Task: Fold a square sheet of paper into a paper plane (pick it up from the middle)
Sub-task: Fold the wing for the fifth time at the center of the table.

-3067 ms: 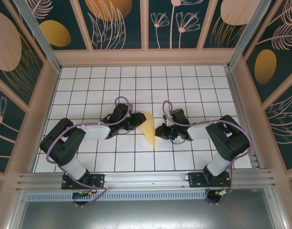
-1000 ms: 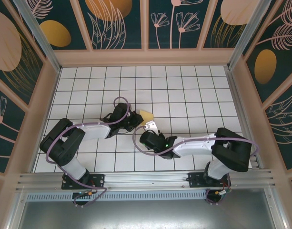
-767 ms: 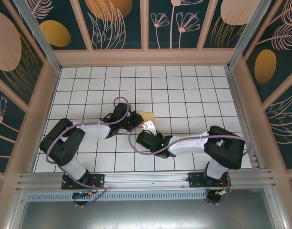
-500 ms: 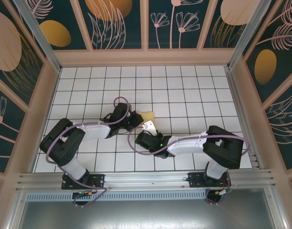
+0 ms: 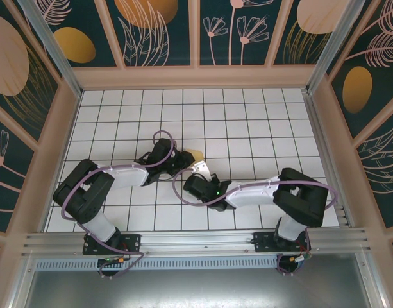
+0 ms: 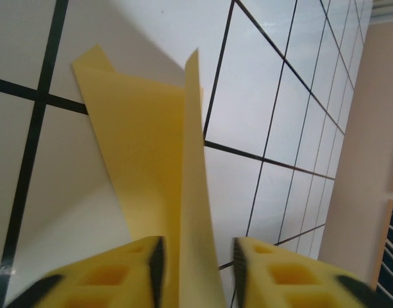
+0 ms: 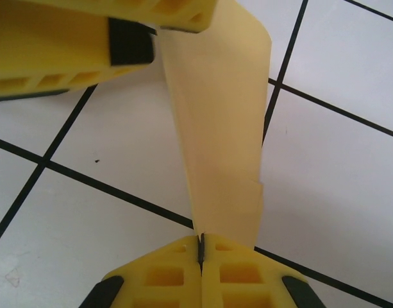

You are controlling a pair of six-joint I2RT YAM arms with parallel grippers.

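The square sheet of paper (image 5: 196, 153), folded into a narrow pale-yellow pointed wedge, stands on edge over the white grid table (image 5: 247, 128) near the middle. My right gripper (image 7: 200, 247) is shut on its pointed end, and the wedge (image 7: 218, 128) rises away from the jaws. From above, that right gripper (image 5: 200, 169) reaches in from the near side. My left gripper (image 6: 196, 260) is open, its yellow pads apart with a paper flap (image 6: 151, 147) standing loose between them. The left gripper (image 5: 185, 160) sits just left of the paper. One left finger (image 7: 87, 38) shows beside the wedge's wide end.
Both arms cross the near middle of the table, the left arm (image 5: 119, 174) from the left and the right arm (image 5: 260, 191) from the right. Patterned walls (image 5: 196, 32) close in the far side and both flanks. A metal rail (image 5: 196, 240) runs along the near edge.
My right gripper has closed on the paper's pointed end. My left gripper has closed a little. From above the paper now looks narrower.
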